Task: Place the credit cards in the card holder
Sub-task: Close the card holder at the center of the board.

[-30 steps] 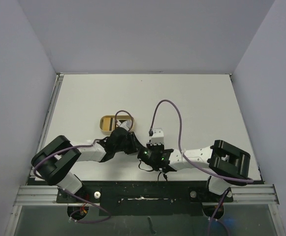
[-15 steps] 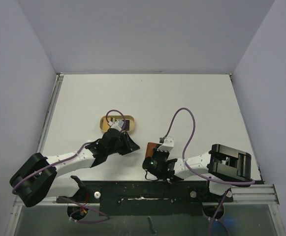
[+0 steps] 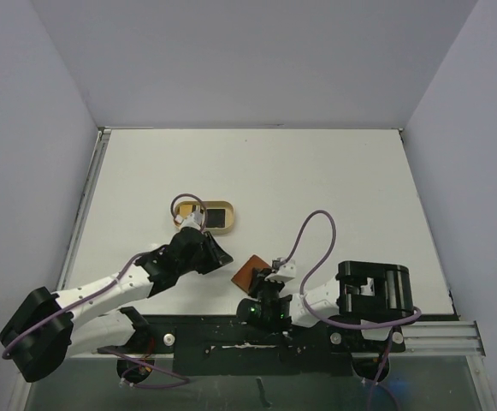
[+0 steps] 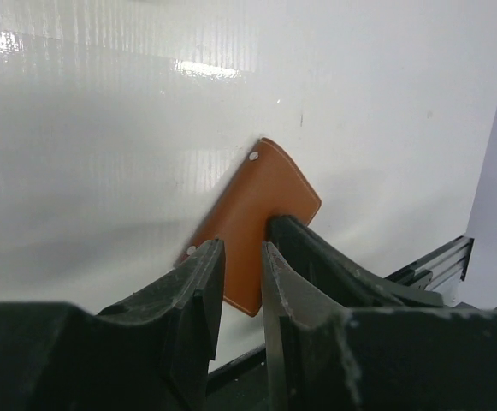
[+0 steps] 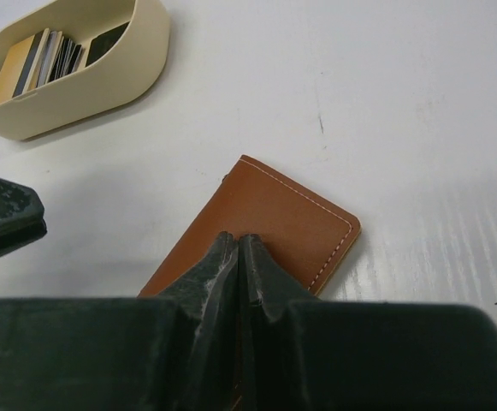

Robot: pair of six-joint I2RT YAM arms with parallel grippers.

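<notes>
Right tool [image 5: 238, 241]: closed, tips over the holder's [image 5: 292, 216] middle.
Left tool [image 4: 240, 253]: narrow, empty.
Holder: I judge it light, floppy leather; I'd pinch the edge under the right tool.

The top camera hangs above and behind my bases, looking steeply down from afar over the whole white surface [image 3: 316, 171]. My left wrist camera rides low behind my left pincer [image 4: 241, 248], peering closely along its fingers toward the near edge, while my right wrist camera sits behind my right pincer [image 5: 238, 244], tilted down at close range. All three share the flat brown leather wallet [image 3: 248, 271]; the top and right views also share the tan oblong tray [image 5: 77, 94].
</notes>
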